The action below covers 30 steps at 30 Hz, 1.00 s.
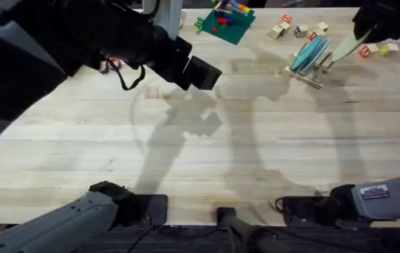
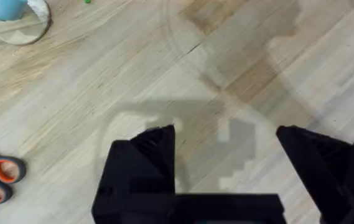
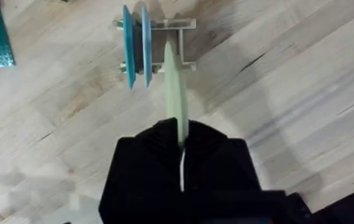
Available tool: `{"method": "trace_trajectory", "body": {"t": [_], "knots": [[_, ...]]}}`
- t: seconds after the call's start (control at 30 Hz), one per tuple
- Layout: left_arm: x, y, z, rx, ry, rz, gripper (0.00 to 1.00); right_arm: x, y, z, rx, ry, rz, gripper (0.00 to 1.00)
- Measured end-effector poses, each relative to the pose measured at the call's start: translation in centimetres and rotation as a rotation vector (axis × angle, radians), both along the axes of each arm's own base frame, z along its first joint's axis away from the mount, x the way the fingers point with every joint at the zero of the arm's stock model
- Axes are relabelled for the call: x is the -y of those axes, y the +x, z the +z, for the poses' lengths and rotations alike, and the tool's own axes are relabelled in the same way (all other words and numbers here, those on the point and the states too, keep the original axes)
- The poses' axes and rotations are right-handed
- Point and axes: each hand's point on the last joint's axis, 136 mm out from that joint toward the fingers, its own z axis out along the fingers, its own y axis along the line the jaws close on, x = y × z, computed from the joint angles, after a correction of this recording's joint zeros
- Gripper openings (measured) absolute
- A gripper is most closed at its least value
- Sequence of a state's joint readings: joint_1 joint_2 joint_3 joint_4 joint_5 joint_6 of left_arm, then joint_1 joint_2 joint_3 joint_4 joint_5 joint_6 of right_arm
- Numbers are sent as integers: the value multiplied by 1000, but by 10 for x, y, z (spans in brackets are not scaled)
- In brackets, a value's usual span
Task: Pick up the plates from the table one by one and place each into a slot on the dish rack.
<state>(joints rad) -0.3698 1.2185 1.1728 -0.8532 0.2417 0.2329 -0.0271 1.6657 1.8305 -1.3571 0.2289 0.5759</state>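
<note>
The right arm's black fingers point(image 3: 181, 146) clamp a pale cream-yellow round plate point(image 3: 175, 87) edge-on beside two light blue plates point(image 3: 137, 46) upright in the small light-wood dish rack point(image 3: 180, 26). Wooden toy blocks point(image 1: 289, 27) lie just behind the rack on the light wooden desk point(image 1: 207, 147). The left arm's fingers point(image 2: 226, 140) hang spread apart, holding nothing.

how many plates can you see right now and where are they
3: two blue plates stand on edge in the dish rack, and a pale plate is held edge-on by the right gripper, beside them at the rack.

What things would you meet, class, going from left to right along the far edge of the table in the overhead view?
Scissors → green board with toy pieces → a cluster of wooden blocks → dish rack with blue plates → pale plate held in the right gripper → two more blocks.
</note>
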Motion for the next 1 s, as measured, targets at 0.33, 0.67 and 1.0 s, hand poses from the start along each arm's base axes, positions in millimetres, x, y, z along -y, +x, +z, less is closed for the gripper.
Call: {"method": "trace_trajectory", "body": {"t": [0.33,0.67,1.0], "knots": [[0,0,0,0,0,0,993,11,1,0,8,13,-27,31],[0,0,0,0,0,0,993,14,22,-29,-44,16,-18,30],[0,0,0,0,0,0,993,14,40,-52,-63,25,-15,30]]}}
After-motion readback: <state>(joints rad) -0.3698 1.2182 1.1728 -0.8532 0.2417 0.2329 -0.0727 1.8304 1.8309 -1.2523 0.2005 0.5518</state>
